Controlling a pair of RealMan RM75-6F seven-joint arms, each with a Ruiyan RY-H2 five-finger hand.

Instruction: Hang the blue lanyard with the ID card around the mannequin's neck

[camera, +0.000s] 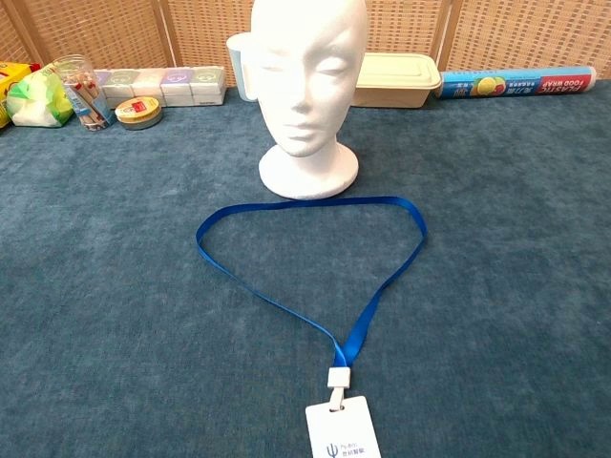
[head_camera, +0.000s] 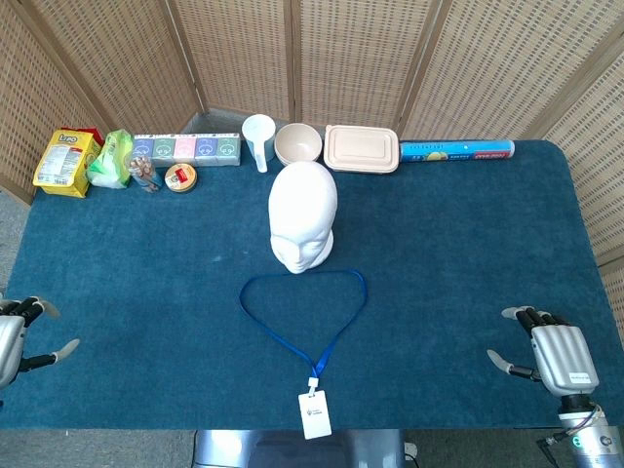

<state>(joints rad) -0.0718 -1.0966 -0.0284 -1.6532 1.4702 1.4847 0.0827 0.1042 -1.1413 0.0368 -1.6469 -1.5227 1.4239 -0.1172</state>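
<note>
at the far left edge the left hand (head_camera: pixel 18 331) is held above the bench (head_camera: pixel 468 253), fingers apart and holding nothing. along the back row, from the left, stands a yellow packet (head_camera: pixel 64 162) with a label that seems to read "lipo", but it is too small to be sure. next to it is a green and white bag (head_camera: pixel 110 160), then a clear jar (camera: pixel 76 91) with small sticks inside, and a round tin (head_camera: pixel 180 177) just beside it. behind them lies a row of small boxes (head_camera: pixel 187 148) in different colours; their writing cannot be read. then come a white cup (head_camera: pixel 258 139), a cream bowl (head_camera: pixel 298 144) and a flat beige lidded box (head_camera: pixel 362 148).

in the middle the white mannequin head (head_camera: pixel 303 216) stands upright. the blue lanyard (camera: pixel 315 258) lies flat in a loop on the bench in front of it, the top of the loop just beside the base. its white id card (camera: pixel 342 434) lies near the front edge and carries a small logo with tiny text.

at the back right lies a blue roll (camera: pixel 520 82) marked "food wrap". at the far right the right hand (head_camera: pixel 551 353) is held open above the bench, with nothing in it.
</note>
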